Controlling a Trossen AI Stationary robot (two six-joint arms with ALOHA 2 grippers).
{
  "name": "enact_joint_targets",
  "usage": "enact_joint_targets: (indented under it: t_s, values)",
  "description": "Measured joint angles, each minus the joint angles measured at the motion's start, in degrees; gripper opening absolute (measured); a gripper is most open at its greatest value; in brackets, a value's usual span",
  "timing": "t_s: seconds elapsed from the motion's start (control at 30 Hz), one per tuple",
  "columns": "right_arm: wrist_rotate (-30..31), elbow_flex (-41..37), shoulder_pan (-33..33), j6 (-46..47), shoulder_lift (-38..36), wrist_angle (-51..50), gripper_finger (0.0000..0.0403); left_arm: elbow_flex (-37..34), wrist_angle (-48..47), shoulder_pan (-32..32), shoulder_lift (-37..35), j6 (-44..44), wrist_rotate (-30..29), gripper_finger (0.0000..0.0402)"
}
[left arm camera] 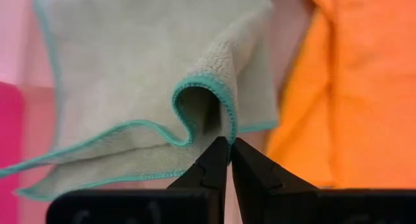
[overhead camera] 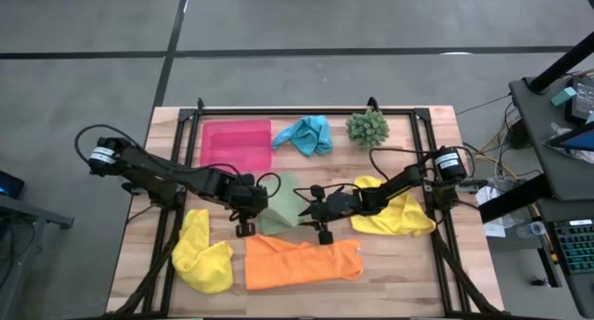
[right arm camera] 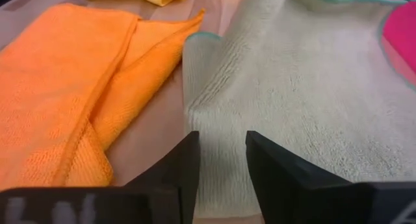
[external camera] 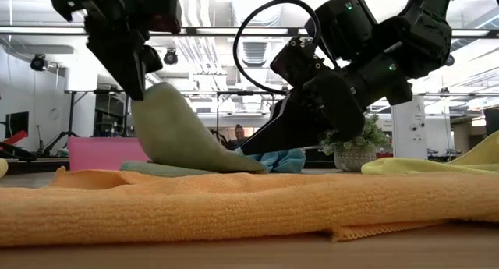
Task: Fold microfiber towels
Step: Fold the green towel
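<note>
Along the far edge of the wooden table [overhead camera: 408, 274] sit a flat pink rectangular tray [overhead camera: 236, 143], a crumpled turquoise blue microfiber towel [overhead camera: 305, 134] and a small spiky dark green plant ball [overhead camera: 368, 127], the tray close to the left arm. Nearer the front, a broad orange microfiber towel [overhead camera: 302, 262] lies spread out just beside the work, with a bunched yellow towel [overhead camera: 203, 253] at the front left. A second yellow towel [overhead camera: 408, 215] lies under the right arm.

The soft light green microfiber towel with teal stitched edging [overhead camera: 281, 209] lies mid-table between the two pincers, just behind the orange one. The left gripper [left arm camera: 229, 150] is clenched on a folded-over bit of its hem and holds that side lifted, so the cloth rises in a slope from the table in the low view. The right gripper [right arm camera: 221, 165] stands with its fingers parted, low over the cloth's opposite side, nothing visibly between them.
</note>
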Motion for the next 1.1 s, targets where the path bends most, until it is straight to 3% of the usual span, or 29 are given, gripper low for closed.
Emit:
enact_joint_targets:
  t_s: [0.27, 0.67, 1.0, 1.1]
  values:
    - [0.0, 0.0, 0.0, -0.3, -0.6, 0.2, 0.0096, -0.1, -0.2, -1.0, 0.1, -2.6, 1.9, 0.0027]
    - [0.0, 0.0, -2.0, 1.2, -7.3, -8.4, 0.0138, -0.1, -0.2, -1.5, 0.1, -4.1, 1.7, 0.0180]
    - [0.0, 0.0, -12.2, 3.1, -8.9, -10.0, 0.0170, -2.0, 0.6, -4.2, 0.4, -7.2, 0.6, 0.0174]
    - [-1.5, 1.5, -14.7, 3.7, -7.5, -10.6, 0.0171, -4.8, 4.9, -4.8, 0.4, -7.2, 0.6, 0.0173]
